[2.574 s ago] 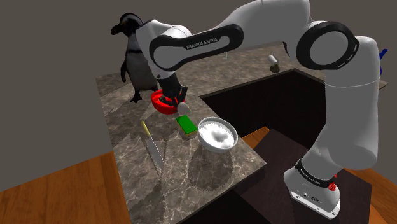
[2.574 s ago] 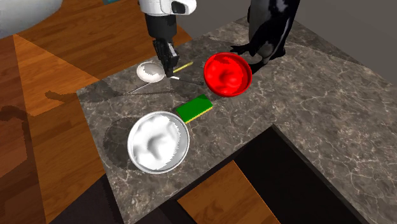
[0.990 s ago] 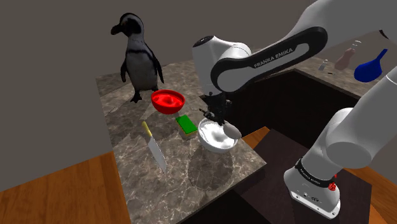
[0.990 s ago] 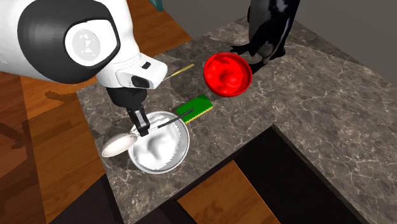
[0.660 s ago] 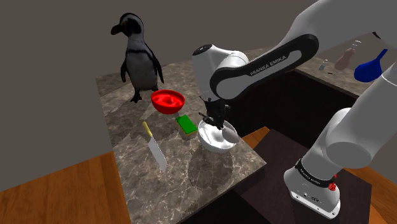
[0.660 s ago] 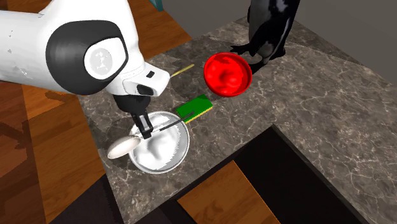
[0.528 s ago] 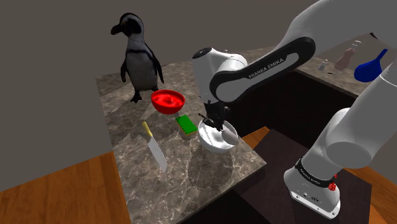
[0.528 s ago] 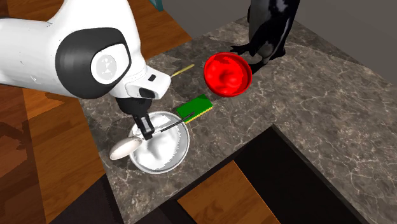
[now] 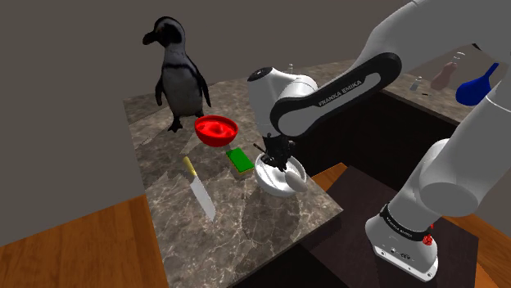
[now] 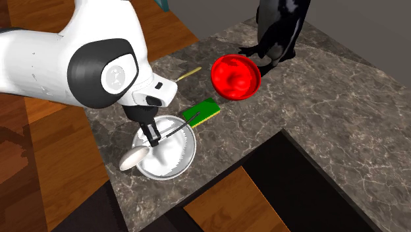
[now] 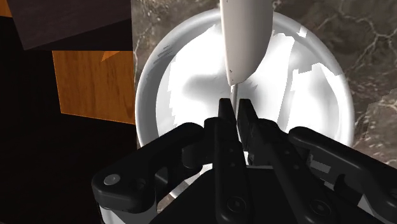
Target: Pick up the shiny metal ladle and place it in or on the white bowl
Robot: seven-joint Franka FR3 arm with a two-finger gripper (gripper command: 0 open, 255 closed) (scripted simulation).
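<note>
You have the gripper (image 11: 234, 116) closed tight on the thin handle of the pale ladle (image 10: 134, 159), which sits over the white bowl (image 10: 174, 157) near the bench (image 10: 329, 132) edge, its scoop jutting past the bowl's rim.

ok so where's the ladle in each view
shoulder view: ladle at the white bowl's lower-right rim, under the arm.
second exterior view: ladle reaches across the bowl, scoop past its lower-left rim.
wrist view: ladle straight ahead of the end effector, which clasps its handle, above the bowl.
shared landmark: the white bowl.
</note>
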